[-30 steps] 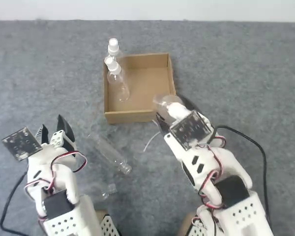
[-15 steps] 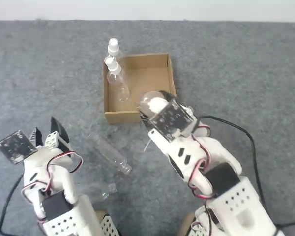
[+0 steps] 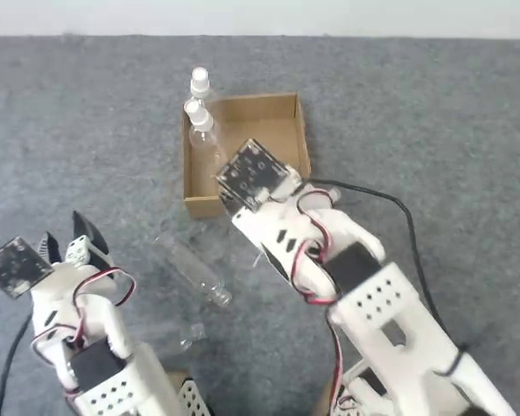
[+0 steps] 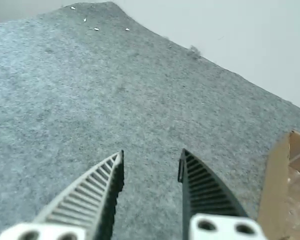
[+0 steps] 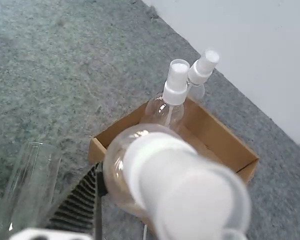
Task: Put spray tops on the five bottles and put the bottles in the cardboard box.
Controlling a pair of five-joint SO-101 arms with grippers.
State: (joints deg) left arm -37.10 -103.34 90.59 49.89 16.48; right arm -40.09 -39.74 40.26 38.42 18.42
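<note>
Grey carpet, pale wall behind, cardboard box on carpet

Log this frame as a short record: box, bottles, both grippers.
box: open brown cardboard box on grey carpet
in box: upright clear bottle with white spray top
at box's far corner: second capped bottle, inside or outside unclear
right gripper: shut on held capped bottle, over the box's near wall
left gripper: open, empty, over carpet
on carpet: lying uncapped bottle; second uncapped bottle by left arm's base
</note>
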